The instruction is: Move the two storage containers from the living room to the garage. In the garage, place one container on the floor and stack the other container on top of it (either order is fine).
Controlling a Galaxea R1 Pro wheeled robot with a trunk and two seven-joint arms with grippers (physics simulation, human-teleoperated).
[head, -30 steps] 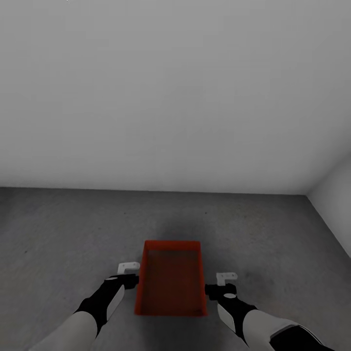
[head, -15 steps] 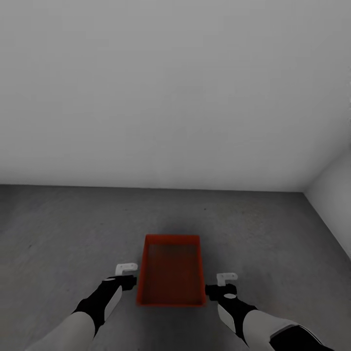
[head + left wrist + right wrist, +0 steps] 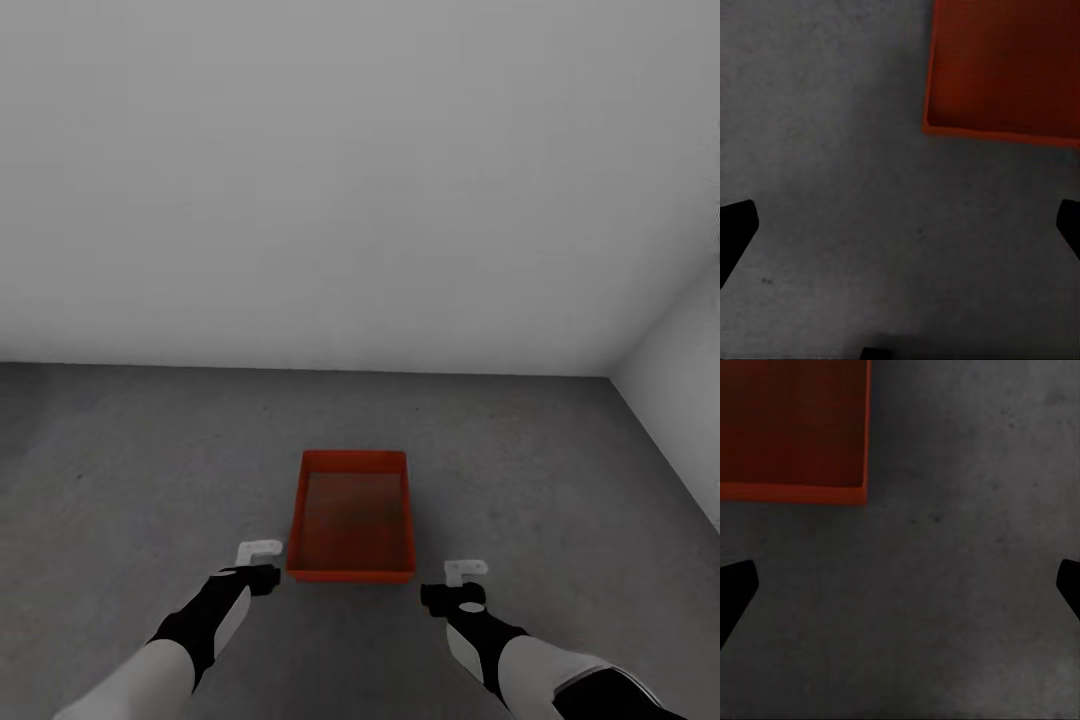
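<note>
On the dark concrete floor (image 3: 130, 470) of the garage, near the corner where two pale walls (image 3: 350, 180) meet, one orange-red box (image 3: 351, 515) sits open side up and empty. Its long axis runs straight away from the robot, toward the far wall.

Both arms reach forward and low, one to each side of the box's near end. The left pincer (image 3: 262, 551) hangs just beside the box's near left corner, apart from it. The right pincer (image 3: 466, 570) hangs a little farther off from the near right corner, so the left arm is slightly the nearer. Each wrist view shows dark fingertips at the picture's two edges with bare floor between them, so both pincers are spread wide and hold nothing. In the left wrist view the box (image 3: 1005, 71) lies ahead of the fingers and to one side; the right wrist view shows its other near corner (image 3: 795, 431) the same way.

This box looks set down in place. The second one is not here, so the job is probably about half done.
</note>
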